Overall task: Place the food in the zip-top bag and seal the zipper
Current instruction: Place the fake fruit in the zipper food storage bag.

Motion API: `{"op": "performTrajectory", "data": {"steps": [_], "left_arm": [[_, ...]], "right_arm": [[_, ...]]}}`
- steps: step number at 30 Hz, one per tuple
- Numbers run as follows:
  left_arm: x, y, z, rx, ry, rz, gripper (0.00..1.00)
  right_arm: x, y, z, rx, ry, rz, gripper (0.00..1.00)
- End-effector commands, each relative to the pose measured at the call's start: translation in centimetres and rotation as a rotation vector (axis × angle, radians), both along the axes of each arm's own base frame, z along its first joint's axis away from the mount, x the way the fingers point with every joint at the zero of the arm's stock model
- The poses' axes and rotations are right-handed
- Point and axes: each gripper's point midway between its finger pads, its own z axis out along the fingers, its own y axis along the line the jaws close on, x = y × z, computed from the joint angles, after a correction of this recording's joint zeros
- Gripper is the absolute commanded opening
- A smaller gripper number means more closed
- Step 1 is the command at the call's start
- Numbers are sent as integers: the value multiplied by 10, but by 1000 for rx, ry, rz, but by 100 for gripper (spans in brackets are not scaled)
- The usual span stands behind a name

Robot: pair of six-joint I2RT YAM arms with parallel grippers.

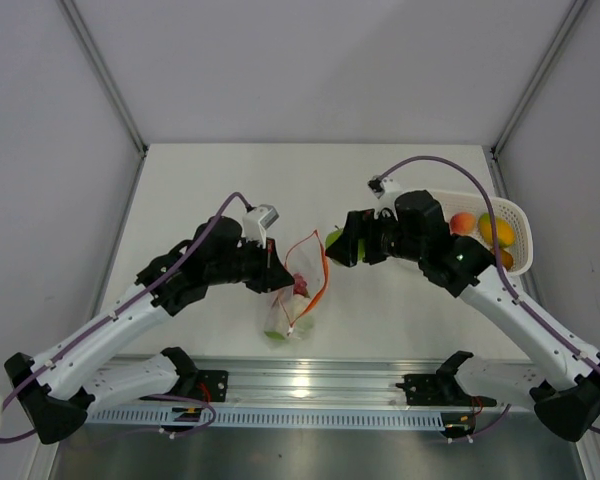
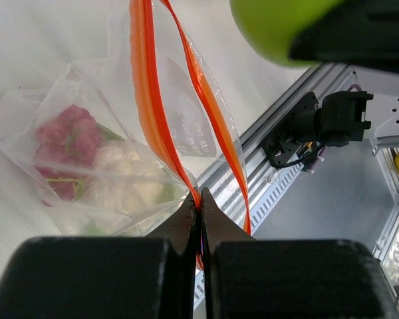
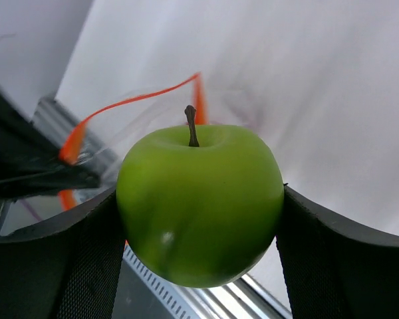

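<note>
- green apple (image 3: 199, 203) is clamped in the right gripper (image 1: 342, 246), above mid-counter, just beside the bag mouth.
- zipper (image 2: 145, 80) is pinched by the left gripper (image 2: 199, 211), jaws together on it; mouth is held agape.
- zip-top bag (image 1: 292, 305) is seen nr the middle of the near edge, w/ a reddish pc (image 2: 63, 143) & a whitish pc (image 2: 120, 176) inside.
- white basket (image 1: 525, 235) w/ fruit is set by the right edge.

Bright, even overhead light w/ soft shadows; glare on the metal rail (image 1: 300, 383). Left wrist view: green apple (image 2: 272, 26) blurred up close.
</note>
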Motion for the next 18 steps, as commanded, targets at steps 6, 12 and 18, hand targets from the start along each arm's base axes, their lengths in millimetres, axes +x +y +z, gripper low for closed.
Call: {"op": "performTrajectory", "data": {"steps": [6,12,18], "left_arm": [[5,-4,8,-40,-14,12,1],[5,-3,12,-49,-23,14,1],[3,-1,14,-55,-20,16,1]], "right_arm": [[-35,54,21,128,-4,203,38],[-31,76,9,103,24,222,74],[-22,83,7,89,16,201,99]]}}
